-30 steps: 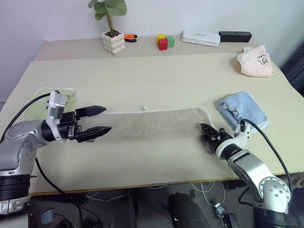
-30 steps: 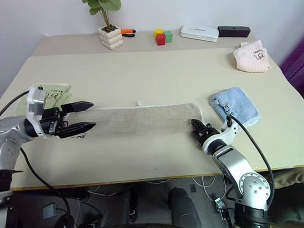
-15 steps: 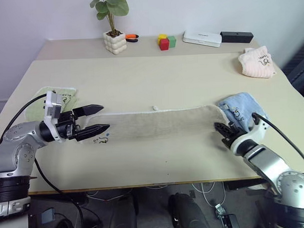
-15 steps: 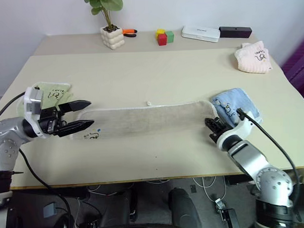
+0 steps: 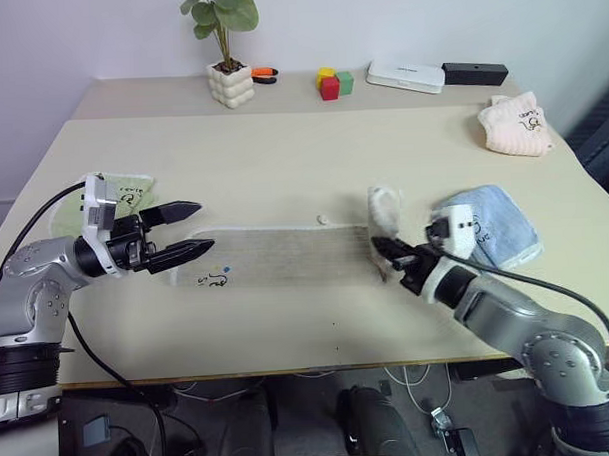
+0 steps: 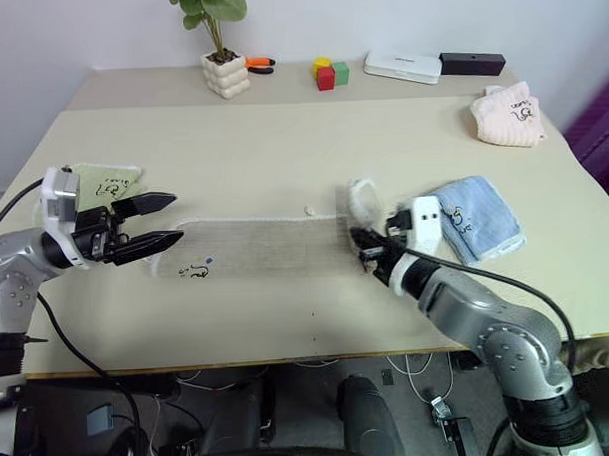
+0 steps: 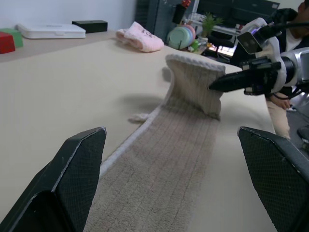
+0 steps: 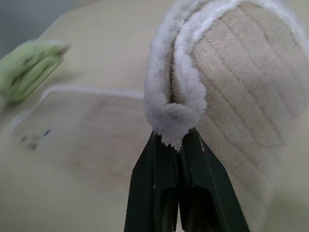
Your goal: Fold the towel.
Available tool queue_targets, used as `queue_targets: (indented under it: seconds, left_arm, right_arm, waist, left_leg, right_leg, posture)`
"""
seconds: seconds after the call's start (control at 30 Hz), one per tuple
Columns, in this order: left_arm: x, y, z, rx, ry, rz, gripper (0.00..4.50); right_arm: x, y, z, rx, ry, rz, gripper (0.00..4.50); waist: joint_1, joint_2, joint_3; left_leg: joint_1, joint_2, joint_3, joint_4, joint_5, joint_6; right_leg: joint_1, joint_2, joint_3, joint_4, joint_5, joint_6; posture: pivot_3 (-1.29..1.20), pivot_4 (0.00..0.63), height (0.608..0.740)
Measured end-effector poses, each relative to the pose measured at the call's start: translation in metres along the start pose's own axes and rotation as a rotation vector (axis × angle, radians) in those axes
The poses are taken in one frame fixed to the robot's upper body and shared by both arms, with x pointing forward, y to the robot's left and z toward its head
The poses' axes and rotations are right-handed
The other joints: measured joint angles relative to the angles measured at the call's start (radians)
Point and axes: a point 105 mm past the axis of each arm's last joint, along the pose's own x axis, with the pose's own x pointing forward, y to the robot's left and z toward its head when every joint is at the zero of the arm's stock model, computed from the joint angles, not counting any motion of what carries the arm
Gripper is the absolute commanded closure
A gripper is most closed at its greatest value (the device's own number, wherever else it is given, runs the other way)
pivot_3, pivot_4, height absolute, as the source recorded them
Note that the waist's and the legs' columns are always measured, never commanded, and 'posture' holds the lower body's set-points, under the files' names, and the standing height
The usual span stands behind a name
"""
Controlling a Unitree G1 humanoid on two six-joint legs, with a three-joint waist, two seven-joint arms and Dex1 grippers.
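Right gripper (image 5: 391, 259) clamps the towel (image 5: 285, 255) by its lifted 3 o'clock end, long axis running 9-to-3 on the table (image 5: 302, 158), free end nearest the wide-open left gripper (image 5: 190, 230) at 9 o'clock.

Towel (image 5: 285, 255) on table (image 5: 302, 148) between my grippers: left gripper (image 5: 190, 230) at its left end, right gripper (image 5: 381, 251) at its right.

We see bare table (image 5: 282, 149) far of the towel (image 5: 286, 257) — room to pass there. The light green towel (image 5: 123, 191) lies at the left end beside the left gripper (image 5: 190, 230); the light blue towel (image 5: 495, 226) crowds the right — just beside the right gripper (image 5: 380, 247).
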Motion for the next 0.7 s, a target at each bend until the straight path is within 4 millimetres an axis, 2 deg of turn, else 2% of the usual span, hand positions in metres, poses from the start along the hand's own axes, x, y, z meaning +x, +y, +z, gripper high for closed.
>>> queue_targets:
  seconds: [0.1, 0.23, 0.4, 0.57, 0.7]
  left_arm:
    - [-0.004, -0.002, -0.003, -0.006, 0.009, 0.009, 0.0]
    - [-0.009, -0.006, -0.001, 0.011, 0.008, 0.026, 0.0]
    - [-0.016, -0.012, 0.001, 0.013, 0.006, 0.052, 0.0]
    - [-0.018, -0.02, 0.002, 0.007, 0.009, 0.066, 0.0]
    - [-0.024, -0.025, 0.003, 0.0, 0.017, 0.092, 0.0]
  right_arm:
    - [0.007, 0.013, 0.003, -0.048, 0.011, 0.081, 4.48]
    - [0.017, 0.024, -0.003, -0.055, 0.05, 0.159, 4.48]
    - [0.025, 0.032, -0.019, -0.047, 0.128, 0.221, 4.48]
    - [0.035, 0.045, -0.024, -0.046, 0.163, 0.294, 4.48]
    - [0.042, 0.046, -0.034, -0.013, 0.194, 0.304, 4.48]
  waist:
    - [0.0, 0.0, 0.0]
    - [0.001, 0.0, 0.0]
    - [0.0, 0.0, 0.0]
    - [0.0, 0.0, 0.0]
    - [0.0, 0.0, 0.0]
  left_leg:
    - [0.0, 0.0, 0.0, -0.001, 0.0, 0.0]
    - [0.0, 0.0, 0.0, 0.0, 0.0, 0.0]
    - [0.0, 0.0, 0.0, 0.0, 0.0, 0.0]
    - [0.0, 0.0, 0.0, -0.001, 0.0, 0.0]
    - [0.0, 0.0, 0.0, -0.001, 0.0, 0.0]
  right_leg:
    - [0.0, 0.0, 0.0, 0.0, 0.0, 0.0]
    - [0.0, 0.0, 0.0, 0.0, 0.0, 0.0]
    - [0.0, 0.0, 0.0, 0.0, 0.0, 0.0]
    - [0.0, 0.0, 0.0, 0.0, 0.0, 0.0]
    - [0.0, 0.0, 0.0, 0.0, 0.0, 0.0]
  posture:
    - [0.0, 0.15, 0.74]
    - [0.0, 0.15, 0.74]
    - [0.0, 0.15, 0.74]
    - [0.0, 0.15, 0.74]
    - [0.0, 0.15, 0.74]
